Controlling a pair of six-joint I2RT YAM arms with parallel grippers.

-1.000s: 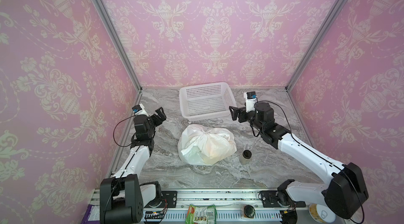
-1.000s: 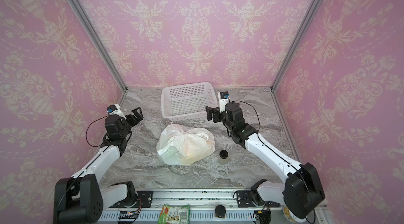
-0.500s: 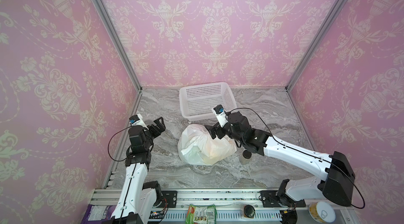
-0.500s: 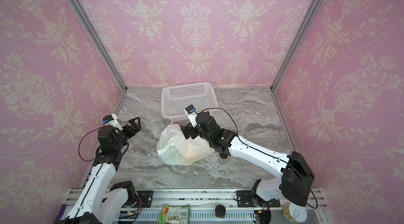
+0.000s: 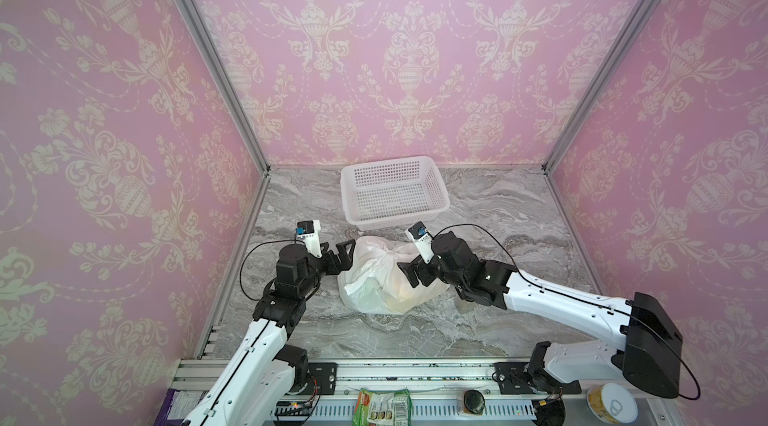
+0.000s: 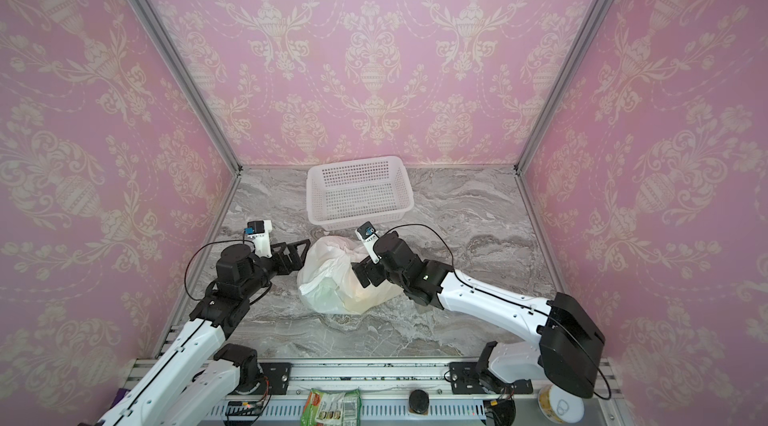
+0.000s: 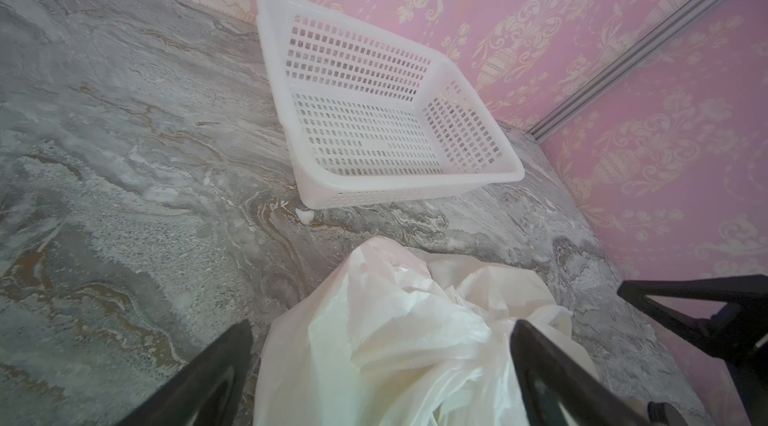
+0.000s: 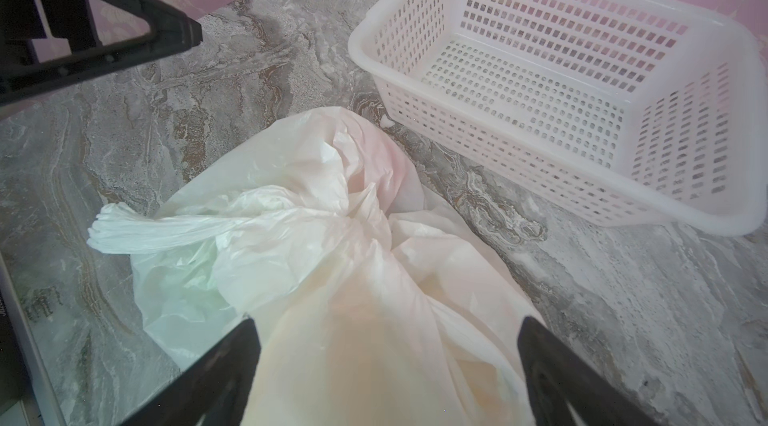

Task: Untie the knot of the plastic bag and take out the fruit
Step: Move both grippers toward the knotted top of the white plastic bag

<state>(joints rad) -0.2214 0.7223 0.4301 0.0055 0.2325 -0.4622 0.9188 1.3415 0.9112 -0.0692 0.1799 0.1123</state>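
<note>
As far as the views allow a judgement, stage: opening approach; untying not begun, nothing taken out.
plastic bag (image 5: 386, 282) (image 6: 332, 282) (image 7: 395, 345) (image 8: 332, 278): lying on the bench (image 5: 498, 237) about midway between its left and right edges, just in front of the basket (image 5: 395, 217) (image 8: 498, 145); a strip of bare marble is seen between the two.
knot (image 8: 349, 212): tied; bunched at the top of the bag on the side toward the basket, with one loop handle (image 8: 145, 228) drawn out toward the bench's left edge.
fruit: enclosed; none is seen directly, only peach and pale green tints through the film.
basket contents: no fruit is seen in it; it is set at the middle of the rear edge.
left gripper (image 5: 343, 255) (image 6: 301, 255) (image 7: 378, 336): jaws spread wide, nothing held; placed at the bag's left flank, with the crumpled top seen between the fingers in the left wrist view; contact cannot be told.
right gripper (image 5: 407, 274) (image 6: 360, 276) (image 8: 388, 324): jaws spread wide, nothing held; held over the bag's right flank and pointed toward the knot; contact cannot be told.
done: no part of the task, judged from the above.
left: a handle to be gripped, the knot worked loose, the mouth opened, each fruit lifted out.
risk (judged): the knot may be tightened if the wrong strand is pulled.
</note>
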